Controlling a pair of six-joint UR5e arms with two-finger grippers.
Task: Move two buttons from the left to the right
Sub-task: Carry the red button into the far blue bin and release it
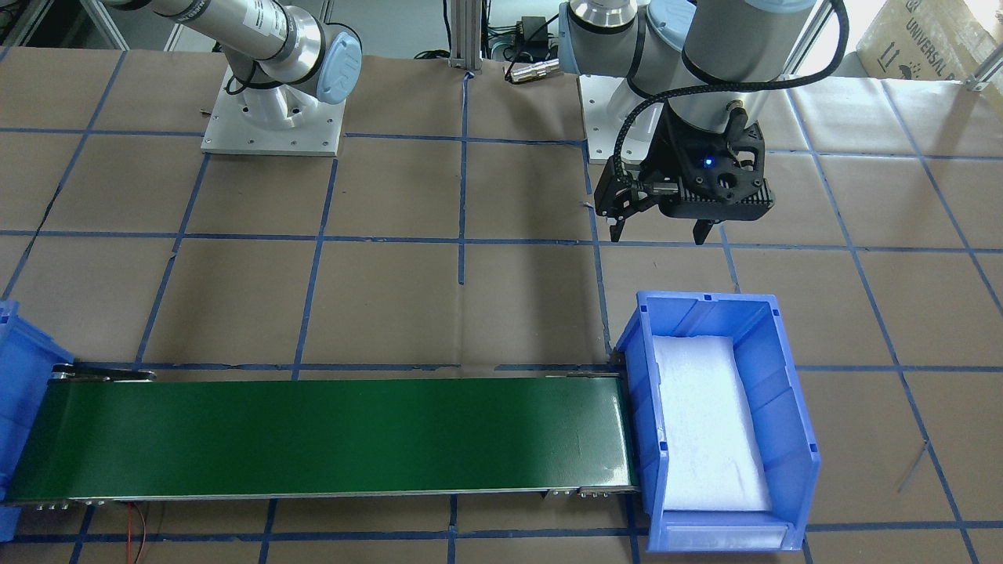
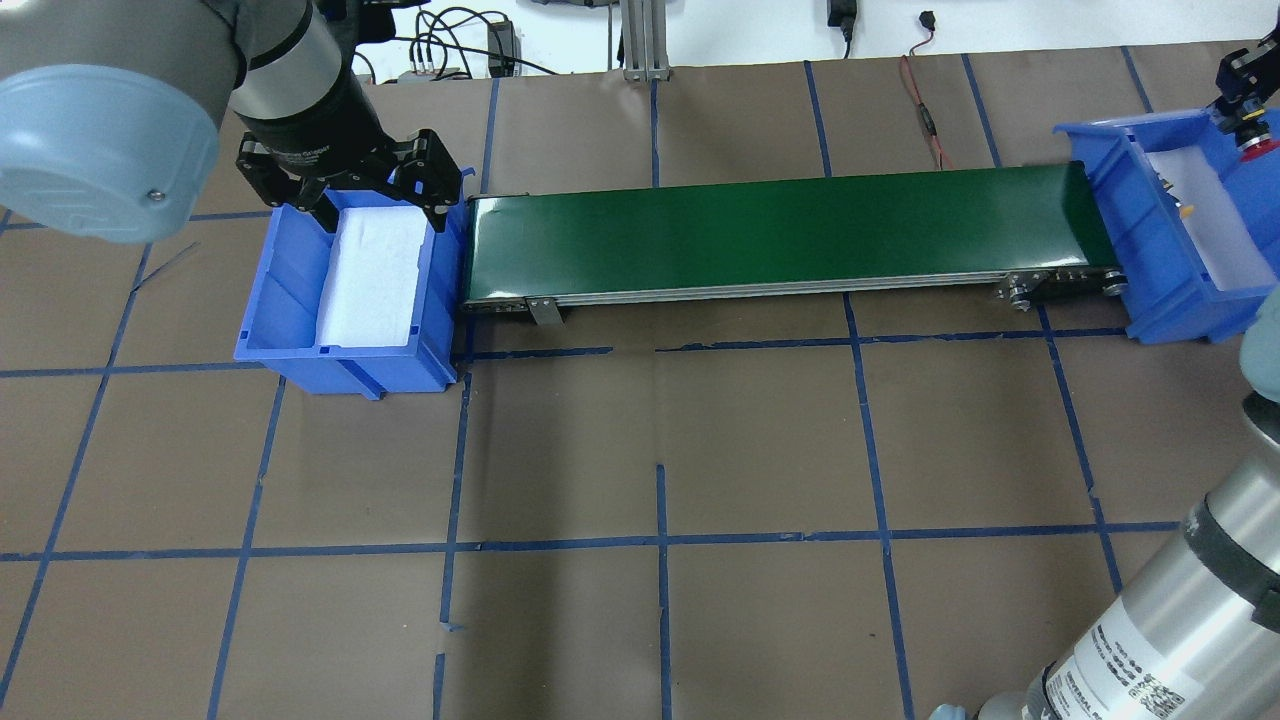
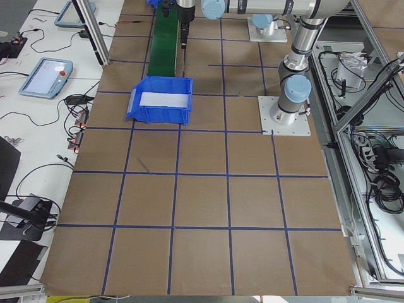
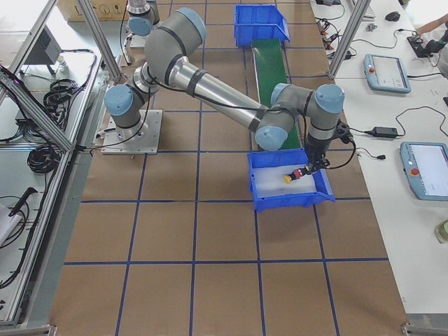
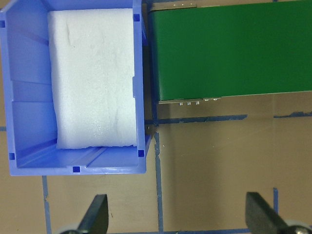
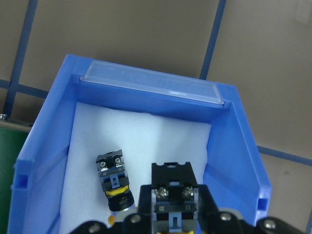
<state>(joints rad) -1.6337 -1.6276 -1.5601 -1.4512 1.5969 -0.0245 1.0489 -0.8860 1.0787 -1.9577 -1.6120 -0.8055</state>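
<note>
Right wrist-mounted | right claw clamps red button | yellow button beside

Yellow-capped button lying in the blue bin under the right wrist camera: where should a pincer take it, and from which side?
Take the yellow button by its squarish black body, with the pincer closing across the two flat flanks and coming straight down from above. It lies on its side on the white foam, so the round cap would likely slip, and the bin walls block a sideways approach.
</note>
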